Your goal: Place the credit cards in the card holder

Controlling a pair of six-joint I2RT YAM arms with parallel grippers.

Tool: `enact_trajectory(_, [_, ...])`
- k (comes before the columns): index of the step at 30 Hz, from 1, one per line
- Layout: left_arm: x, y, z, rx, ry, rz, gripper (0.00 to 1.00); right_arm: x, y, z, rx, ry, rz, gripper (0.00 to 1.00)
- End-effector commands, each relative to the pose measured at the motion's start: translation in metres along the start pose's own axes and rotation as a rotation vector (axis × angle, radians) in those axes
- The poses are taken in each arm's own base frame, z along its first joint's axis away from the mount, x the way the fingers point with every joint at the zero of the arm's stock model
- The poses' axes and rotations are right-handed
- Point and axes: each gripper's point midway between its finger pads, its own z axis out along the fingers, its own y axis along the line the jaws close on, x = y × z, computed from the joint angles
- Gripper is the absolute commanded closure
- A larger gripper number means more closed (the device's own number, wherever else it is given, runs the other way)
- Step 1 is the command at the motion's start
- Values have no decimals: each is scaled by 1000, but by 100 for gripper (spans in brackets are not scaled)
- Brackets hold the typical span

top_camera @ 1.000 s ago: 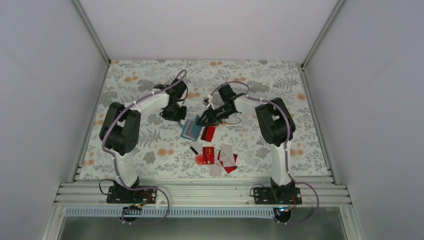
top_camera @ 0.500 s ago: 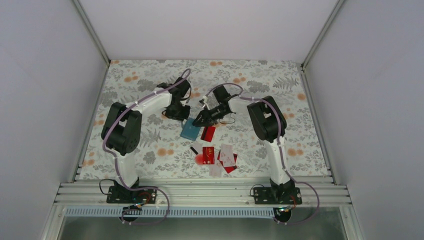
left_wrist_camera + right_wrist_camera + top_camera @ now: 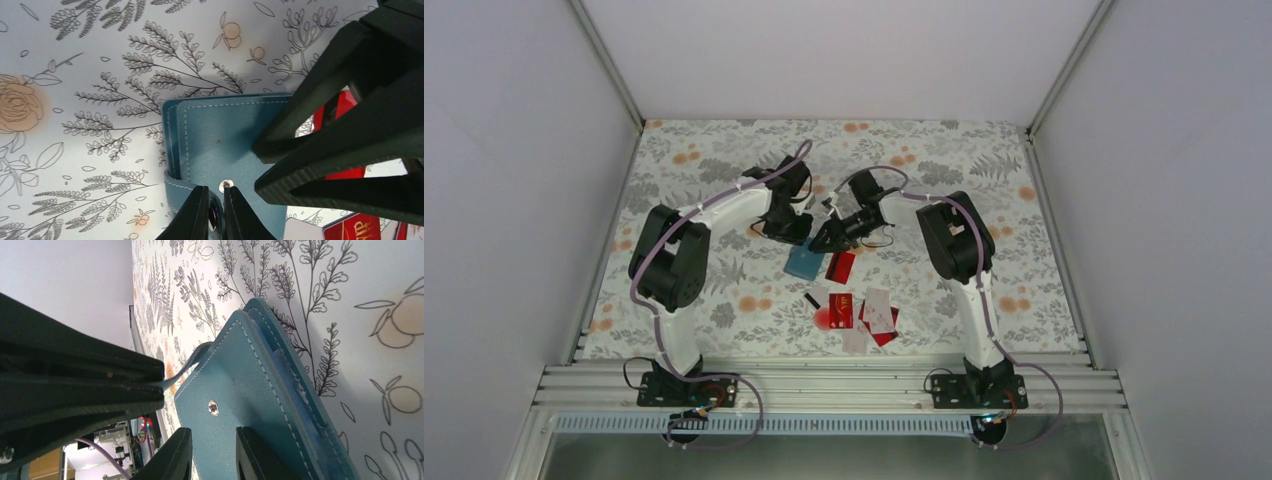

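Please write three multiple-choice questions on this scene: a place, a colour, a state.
1. The closest red card lies on which side of the card holder? A left arm's side B right arm's side C on top
2. The holder's colour? A teal B black C white
3. The left gripper is: A wide open B shut on a card C shut on the holder's strap
Key: 1B, the top view shows it by the right edge; 2A, both wrist views show teal; 3C, its fingers pinch the strap.
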Motion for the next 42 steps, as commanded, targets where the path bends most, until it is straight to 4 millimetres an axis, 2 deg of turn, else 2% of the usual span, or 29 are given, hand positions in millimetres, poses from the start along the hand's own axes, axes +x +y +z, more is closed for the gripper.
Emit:
enact_trajectory(1, [2,-14,7,62,7,29,89,7,-34,4,163,-7,48,77])
enact_trajectory(7, [6,-18,14,92,19,14,86,8,-36,1,194,-16,55,78])
enact_trajectory(11, [7,-18,18,99,20,9,73,10,-40,2,196,-10,68,78])
enact_trajectory(19, [8,-25,22,141,17,-7,72,11,-42,2,198,-8,74,78])
enact_trajectory(28, [10,-25,26,152,22,-14,90,9,-44,2,194,-15,90,79])
enact_trajectory(37, [12,-24,31,155,14,-27,93,9,-45,2,189,-12,97,79])
enact_trajectory(39, [7,-26,24,160,-11,-30,94,10,-46,3,190,-10,101,79])
enact_trajectory(42, [-6,-29,1,164,-71,-40,93,12,-47,3,190,-8,108,79])
